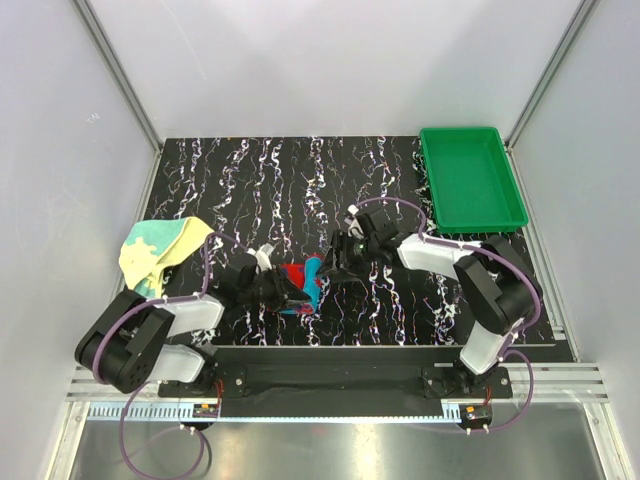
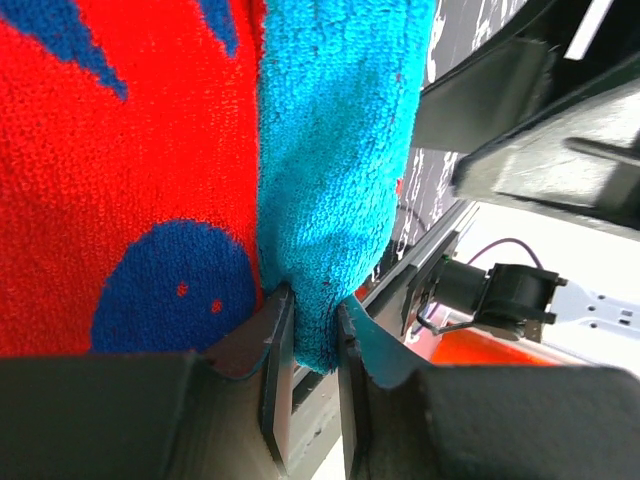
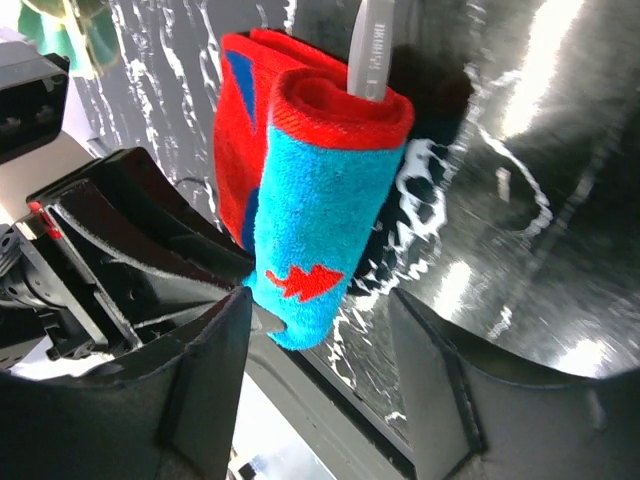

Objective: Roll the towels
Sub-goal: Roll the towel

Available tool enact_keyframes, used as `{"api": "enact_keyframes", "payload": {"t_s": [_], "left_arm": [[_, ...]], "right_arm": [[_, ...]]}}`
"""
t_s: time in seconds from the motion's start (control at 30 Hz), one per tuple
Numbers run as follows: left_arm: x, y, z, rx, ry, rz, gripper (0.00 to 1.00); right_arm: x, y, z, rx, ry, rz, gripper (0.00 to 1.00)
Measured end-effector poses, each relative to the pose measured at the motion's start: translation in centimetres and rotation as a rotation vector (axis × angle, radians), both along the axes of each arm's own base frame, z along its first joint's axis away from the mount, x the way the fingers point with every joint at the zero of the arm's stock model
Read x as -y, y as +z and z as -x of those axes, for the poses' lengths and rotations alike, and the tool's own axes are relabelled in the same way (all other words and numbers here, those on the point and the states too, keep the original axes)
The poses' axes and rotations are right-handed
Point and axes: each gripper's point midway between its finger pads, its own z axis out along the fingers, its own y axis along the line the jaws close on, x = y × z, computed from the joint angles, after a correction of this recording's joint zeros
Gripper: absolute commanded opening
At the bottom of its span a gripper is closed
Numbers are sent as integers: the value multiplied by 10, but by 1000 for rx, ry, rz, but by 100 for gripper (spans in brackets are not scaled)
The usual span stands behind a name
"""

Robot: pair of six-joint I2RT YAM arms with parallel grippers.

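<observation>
Setting: robotics lab test cell. Evidence: plain white panel walls [image 1: 60,120] in bare aluminium profile posts [image 1: 118,72] enclose a black, white-veined tabletop [image 1: 250,180]. Two black-and-white jointed robot arms, the left arm [image 1: 150,335] and the right arm [image 1: 490,285], stand bolted to a black base rail [image 1: 330,378] on slotted aluminium extrusion [image 1: 560,380]. A green rectangular plastic tray [image 1: 460,131] sits at the far right corner.

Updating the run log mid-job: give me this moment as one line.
red towel: partly rolled | left gripper: shut on its edge | right gripper: open beside roll | yellow towel: unrolled
</observation>
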Motion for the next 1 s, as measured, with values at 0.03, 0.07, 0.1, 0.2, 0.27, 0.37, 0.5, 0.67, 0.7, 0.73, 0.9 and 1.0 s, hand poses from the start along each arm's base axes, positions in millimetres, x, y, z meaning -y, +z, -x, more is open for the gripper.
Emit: {"api": "enact_keyframes", "payload": {"t_s": [0.03,0.07,0.1,0.2,0.27,0.37,0.5,0.67,0.7,0.73,0.9,1.0], "left_arm": [[-1,1,0,0,8,4,0],[-2,2,-1,0,15,5,0],[-3,2,-1,0,23,7,0],[-6,1,-3,-8,43,4,0],[-9,-2,-3,-17,56,0,0],[-14,-6,-3,-36,76,0,0],[-21,-12,-3,-63,115,8,0],[-26,-14,-5,-76,145,22,0],[-27,-14,-6,-77,148,24,0],[-27,-14,-7,-78,152,26,0],[-29,-16,-8,-88,162,33,0],[-31,-19,-7,-98,167,33,0]], "right_arm": [[-3,0,0,0,4,-4,60],[-6,1,-1,4,5,-12,58],[-9,2,-2,8,7,-21,53],[-17,8,-6,23,6,-50,49],[-22,11,-9,33,8,-70,49],[-30,13,-10,37,22,-87,51],[-36,10,-6,31,40,-77,53],[-35,1,-3,23,42,-47,53],[-35,-2,-3,20,43,-43,53],[-35,-4,-2,16,45,-39,53],[-39,-30,5,-26,61,-6,56],[-44,-38,7,-43,75,-7,59]]}}
